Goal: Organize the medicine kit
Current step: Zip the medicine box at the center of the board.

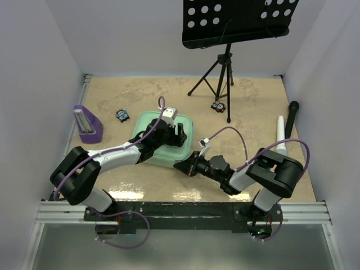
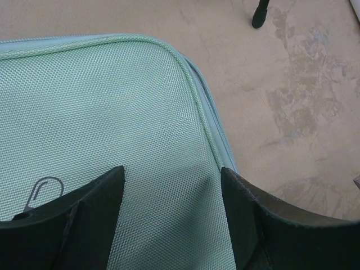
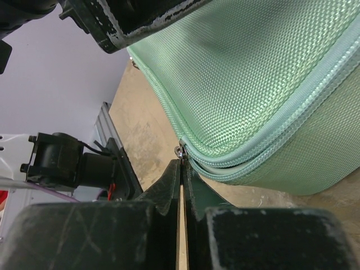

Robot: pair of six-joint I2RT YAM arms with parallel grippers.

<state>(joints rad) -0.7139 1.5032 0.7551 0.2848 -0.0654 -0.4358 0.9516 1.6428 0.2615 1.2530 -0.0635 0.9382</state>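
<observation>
medicine kit (image 2: 101, 112) lid-down under left gripper (image 2: 171, 175), jaws apart straddling the lid by its corner; right gripper (image 3: 181, 164) jaws together, tips touching zipper pull (image 3: 179, 150) at kit's edge, pinch unclear

The medicine kit (image 2: 112, 112) is mint-green woven cloth with a fine mesh-like weave and a faint sheen, edged in ribbed cord piping (image 2: 196, 95); its zip tape (image 3: 315, 93) looks smoother. The table (image 2: 292, 84) is mottled beige, stone-like, glossy near the front. The left gripper (image 2: 171, 174) has matt black, plastic-looking fingers (image 2: 90, 225), scuffed pale at the edges
</observation>
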